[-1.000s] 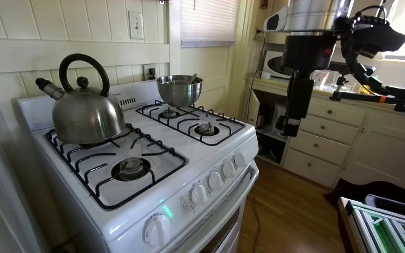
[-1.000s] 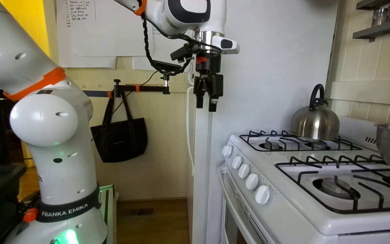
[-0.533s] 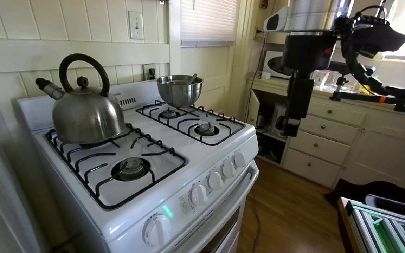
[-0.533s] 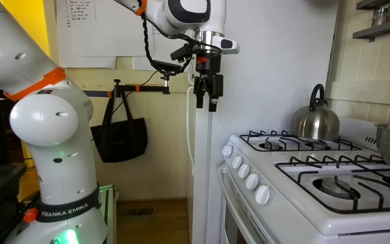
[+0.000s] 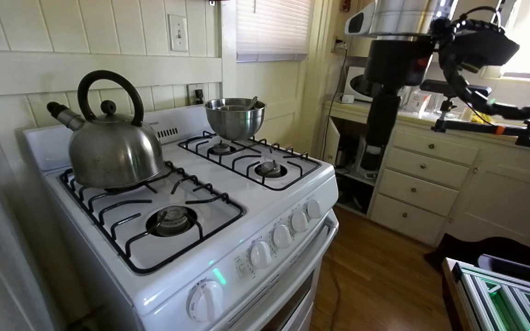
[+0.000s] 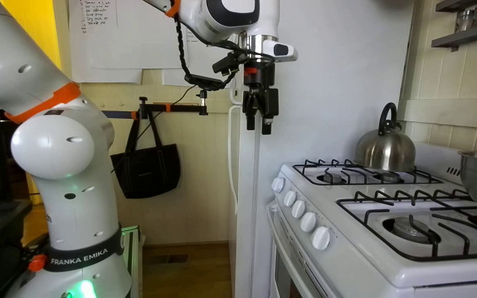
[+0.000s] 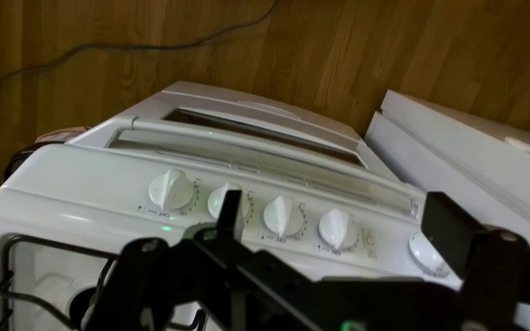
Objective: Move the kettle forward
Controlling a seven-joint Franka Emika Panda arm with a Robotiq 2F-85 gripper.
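The steel kettle (image 5: pixel 115 154) with its black arched handle sits upright on the rear burner of the white stove (image 5: pixel 191 168), near the wall. It also shows in an exterior view (image 6: pixel 384 151), at the stove's far side. The kettle is not in the wrist view. My gripper (image 6: pixel 258 126) points down in the air before the stove's front, well away from the kettle and higher than its body. Its fingers are apart with nothing between them. In the wrist view the open gripper (image 7: pixel 336 211) hangs above the stove's control knobs (image 7: pixel 284 216).
A steel bowl (image 5: pixel 235 119) with a utensil in it rests on the other rear burner. Black grates (image 6: pixel 412 198) cover the stove top. A tall white fridge side (image 6: pixel 325 82) stands beside the stove. The wall (image 5: pixel 108 69) is close behind the kettle.
My gripper has moved slightly toward the stove and a little up in the last half second, and has turned slightly. The kettle and bowl have not moved.
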